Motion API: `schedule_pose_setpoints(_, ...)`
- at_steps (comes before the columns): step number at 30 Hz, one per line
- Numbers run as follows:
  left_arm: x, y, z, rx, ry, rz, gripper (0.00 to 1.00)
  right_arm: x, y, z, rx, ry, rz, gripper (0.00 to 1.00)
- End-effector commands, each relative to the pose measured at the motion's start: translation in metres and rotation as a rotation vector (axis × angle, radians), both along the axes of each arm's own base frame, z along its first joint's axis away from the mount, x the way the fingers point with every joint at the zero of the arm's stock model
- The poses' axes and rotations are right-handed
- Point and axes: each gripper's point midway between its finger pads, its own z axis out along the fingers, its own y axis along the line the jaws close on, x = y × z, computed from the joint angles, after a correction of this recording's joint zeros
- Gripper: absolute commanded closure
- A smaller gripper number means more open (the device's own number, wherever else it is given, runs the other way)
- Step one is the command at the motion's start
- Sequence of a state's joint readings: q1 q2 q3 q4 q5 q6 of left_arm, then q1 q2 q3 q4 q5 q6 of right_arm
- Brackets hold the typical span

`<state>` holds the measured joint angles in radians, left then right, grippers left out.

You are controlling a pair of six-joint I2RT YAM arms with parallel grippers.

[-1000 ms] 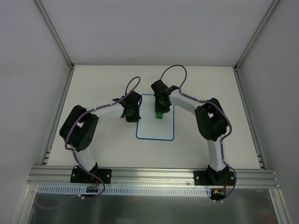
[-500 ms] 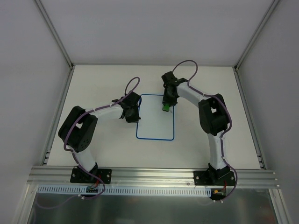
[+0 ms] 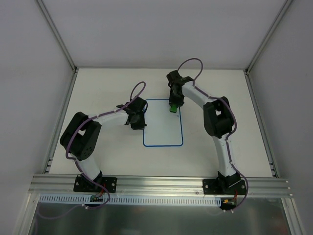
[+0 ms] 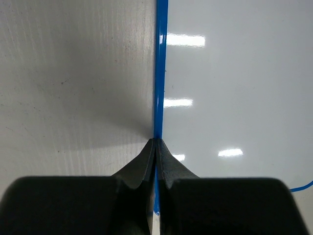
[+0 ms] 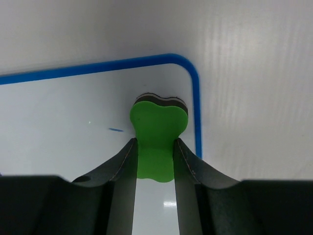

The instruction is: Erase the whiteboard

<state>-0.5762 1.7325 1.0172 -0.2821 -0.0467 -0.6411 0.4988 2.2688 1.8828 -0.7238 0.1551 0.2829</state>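
We find whiteboard [image 3: 163,128] flat at centre of desk [image 3: 107,88], between both arms. Left fingers [image 4: 142,166] pressed together, tips on board's left blue border, apparently pinning it. Right fingers [image 5: 122,166] clamped on green eraser block [image 5: 157,132], set at board's far right corner. Surface mostly white in our views; one short blue dash [image 5: 116,130] shows just beside block. We judge erasing nearly complete, that dash outstanding.

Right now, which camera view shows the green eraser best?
The right wrist view: the green eraser fills the centre, held by the right gripper at the whiteboard corner. The top external view shows only a small green spot. The left wrist view does not show it.
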Motion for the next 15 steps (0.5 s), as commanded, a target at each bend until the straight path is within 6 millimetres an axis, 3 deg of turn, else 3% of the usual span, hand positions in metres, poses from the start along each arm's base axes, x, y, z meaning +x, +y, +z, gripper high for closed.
schedule_pose_setpoints(1,-0.024,0.012,-0.01,0.039,0.084,-0.013,1.0,-0.021,0.034,-0.013,-0.012,0.066,0.107,1.0)
schedule_pose_setpoints(8,-0.024,0.013,-0.011,0.044,0.086,-0.01,1.0,-0.031,0.079,-0.019,0.01,0.077,0.237,1.0)
schedule_pose_setpoints(11,-0.024,0.014,-0.011,0.046,0.085,-0.004,1.0,-0.032,0.077,-0.021,-0.007,0.08,0.234,1.0)
schedule_pose_setpoints(15,-0.023,0.016,-0.012,0.053,0.081,0.023,1.0,-0.035,0.048,-0.025,-0.04,0.106,0.175,1.0)
